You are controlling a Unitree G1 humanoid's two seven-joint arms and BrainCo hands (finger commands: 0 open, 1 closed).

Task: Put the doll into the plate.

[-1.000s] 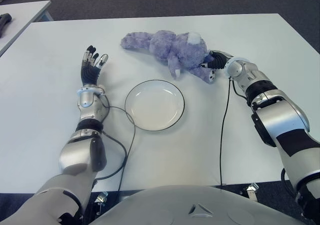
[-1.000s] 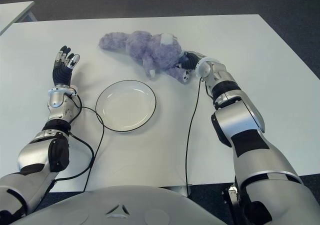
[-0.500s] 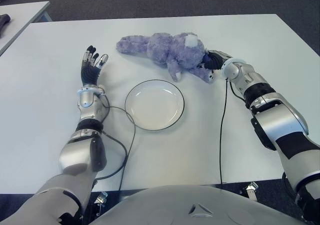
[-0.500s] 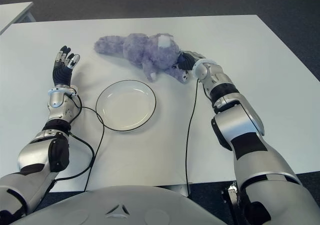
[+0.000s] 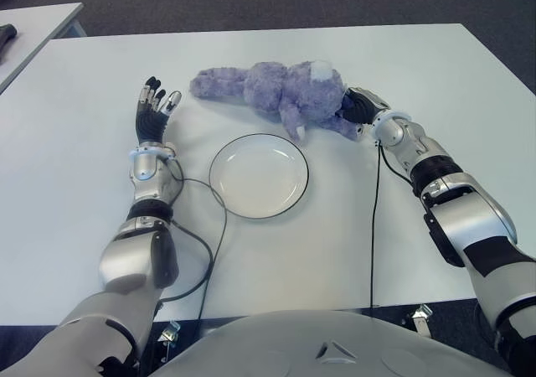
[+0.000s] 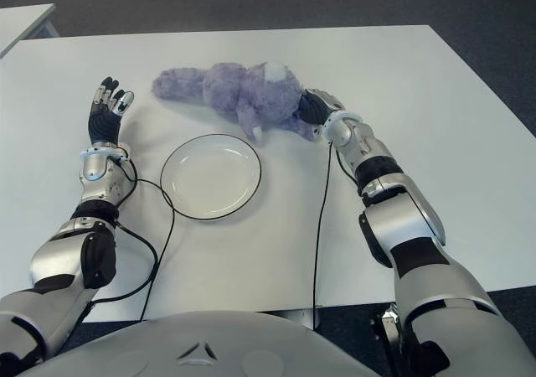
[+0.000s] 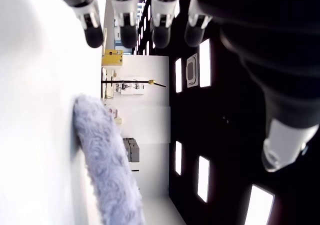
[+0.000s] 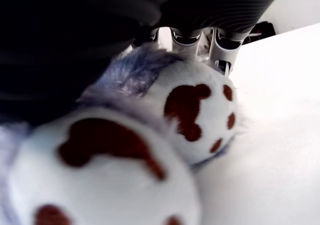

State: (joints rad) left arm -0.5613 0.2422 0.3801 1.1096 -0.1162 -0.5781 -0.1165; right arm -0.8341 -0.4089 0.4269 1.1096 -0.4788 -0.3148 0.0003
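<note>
Right wrist view: right hand [image 5: 358,107] closing on doll [image 5: 280,92] feet. Doll on table [image 5: 75,193], 12 o'clock of plate [image 5: 259,176]. Left hand [image 5: 153,109] open, idle, 9 o'clock of plate. Step: grasp under way; next, carry doll toward 6 o'clock over plate.

Even overhead light falls on the white tabletop [image 5: 419,59], casting only faint shadows. In the right wrist view the doll's [image 8: 150,135] near paw is blurred; the left wrist view blows the tabletop out to glare.
</note>
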